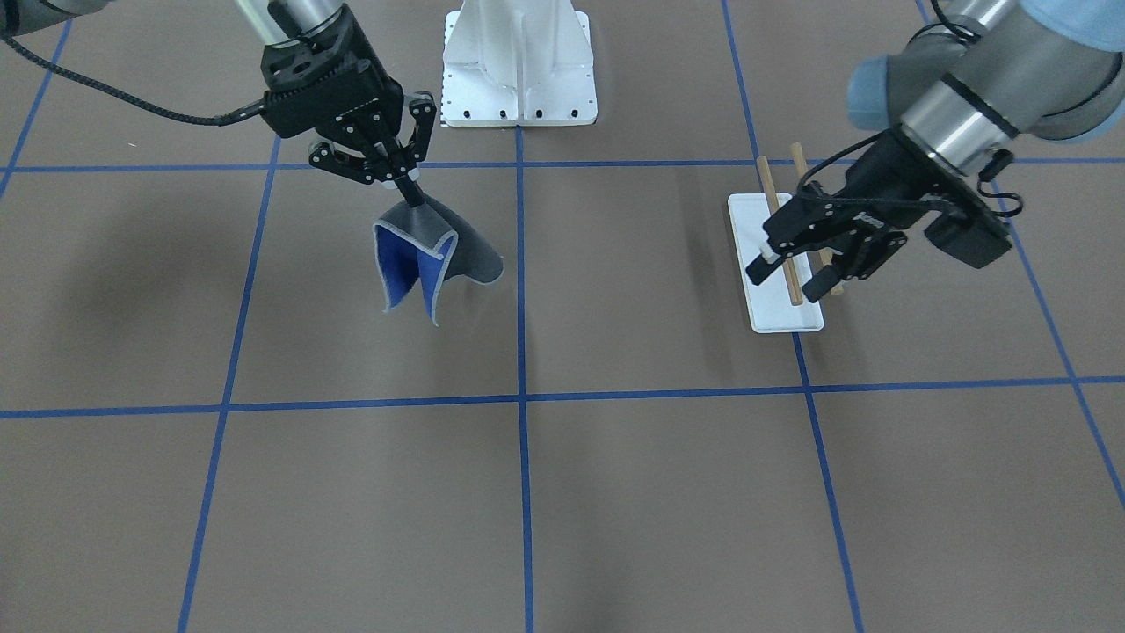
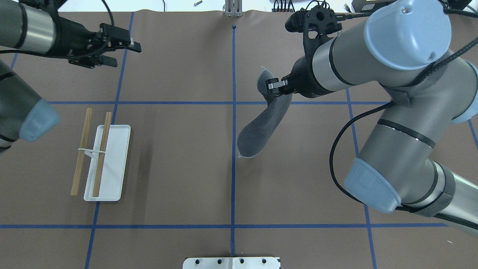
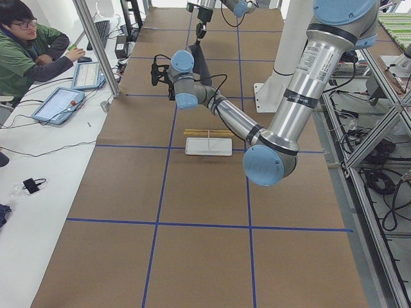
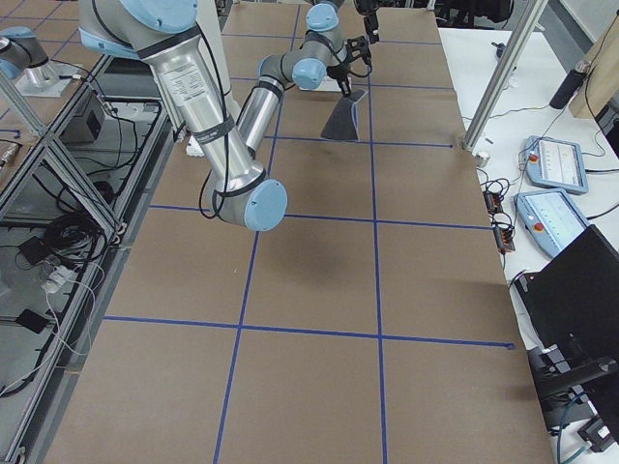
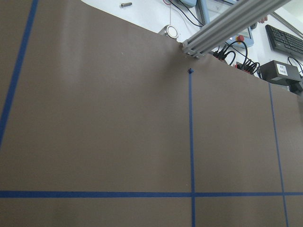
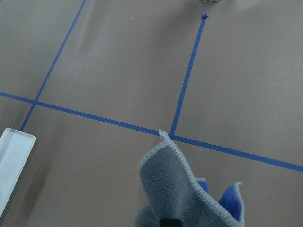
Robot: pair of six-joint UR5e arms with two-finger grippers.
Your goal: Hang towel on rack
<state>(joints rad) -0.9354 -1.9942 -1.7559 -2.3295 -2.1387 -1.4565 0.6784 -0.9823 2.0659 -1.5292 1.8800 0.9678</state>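
table (image 2: pixel 179 179): brown, blue tape grid | rack (image 2: pixel 105 134): robot's left half, both dowels bare | towel (image 2: pixel 261 127): right half, dangling folded, grey side out, well apart from rack | right gripper (image 2: pixel 274 86): clamped on towel's top | left gripper (image 2: pixel 126 55): fingers apart, empty, beyond rack | step: carry-over; likely best kept high so the hem clears the dowels, then draped squarely across them

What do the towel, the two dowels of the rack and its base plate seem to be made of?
Towel: probably soft microfibre cloth; it folds limply, with a fuzzy matte surface and a stitched edge.
Dowels: probably bare wood; light brown, matte, straight round sticks.
Base plate: likely plastic, perhaps painted metal; smooth, uniformly white, with a raised rim.
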